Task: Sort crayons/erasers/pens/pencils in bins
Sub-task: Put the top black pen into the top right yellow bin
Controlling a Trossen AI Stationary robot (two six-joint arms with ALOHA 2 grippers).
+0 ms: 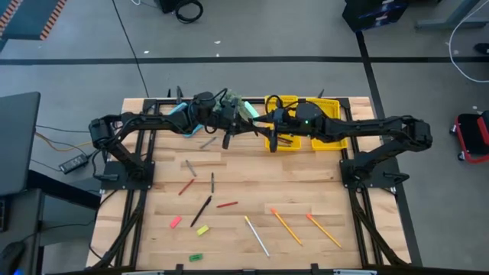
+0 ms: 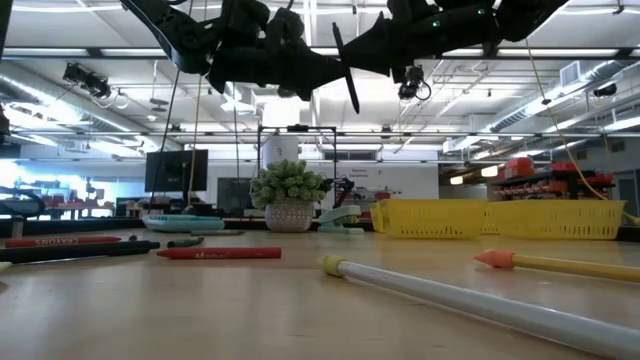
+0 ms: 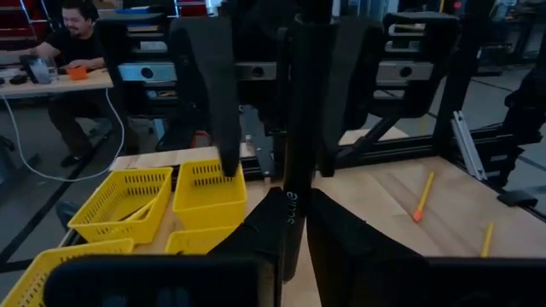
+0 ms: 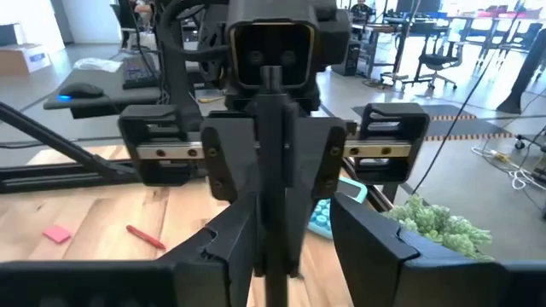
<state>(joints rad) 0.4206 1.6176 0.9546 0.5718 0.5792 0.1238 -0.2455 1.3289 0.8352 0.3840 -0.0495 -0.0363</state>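
Mostly unsorted. Pen [image 3: 294,170]: aloft near bins [image 1: 325,131], pinched narrowly by left gripper [image 3: 294,217]; right gripper [image 4: 286,213] spread wide around it. Crayons [image 1: 186,186], pencils [image 1: 285,225], erasers [image 1: 175,221]: loose on wooden table [image 1: 321,183]. Room: open workshop, desks, person [image 3: 68,38] seated beyond.
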